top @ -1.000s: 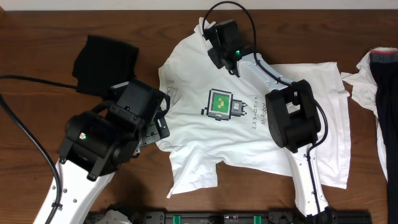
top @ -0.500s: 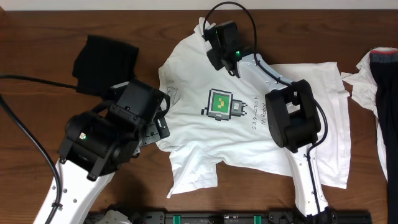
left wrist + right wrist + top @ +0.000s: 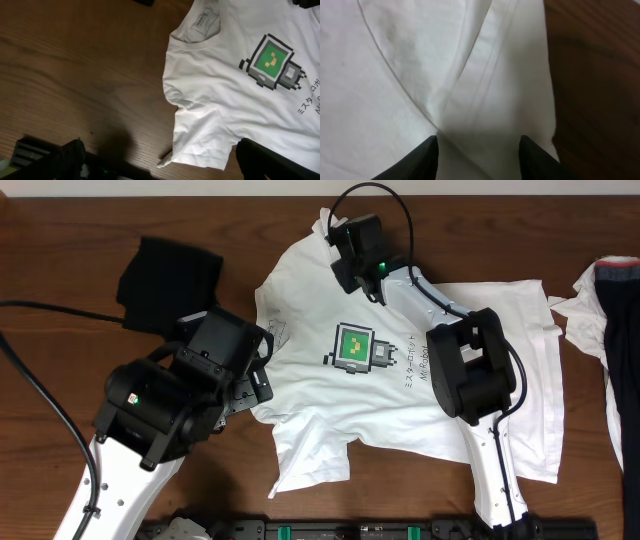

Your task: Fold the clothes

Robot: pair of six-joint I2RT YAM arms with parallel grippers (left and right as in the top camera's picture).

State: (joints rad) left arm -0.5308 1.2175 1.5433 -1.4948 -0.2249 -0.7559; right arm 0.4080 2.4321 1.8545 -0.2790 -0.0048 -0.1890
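- fold barely begun: a large white short-sleeved t-shirt with a green pixel print (image 3: 400, 410) lies spread face-up on the dark wooden desk (image 3: 60, 220).
- the right end effector (image 3: 479, 150) straddles the far sleeve's hem, fingers half apart; whether it pinches the cloth cannot be told.
- the left end effector (image 3: 170, 159) hangs released by the collar and near sleeve.
- the next move likely calls for a sure pinch, then carrying the sleeve inward.
- count: one white shirt, one crumpled black garment (image 3: 170, 270), one white-and-dark garment (image 3: 605, 310).

I log: L arm (image 3: 110, 480), R arm (image 3: 470, 370) same build: white link tubes, bulky blk joint housings. Blk cable (image 3: 30, 304) off L; green LED (image 3: 381, 264) on R wrist. Blk fingers (image 3: 420, 160), matte.
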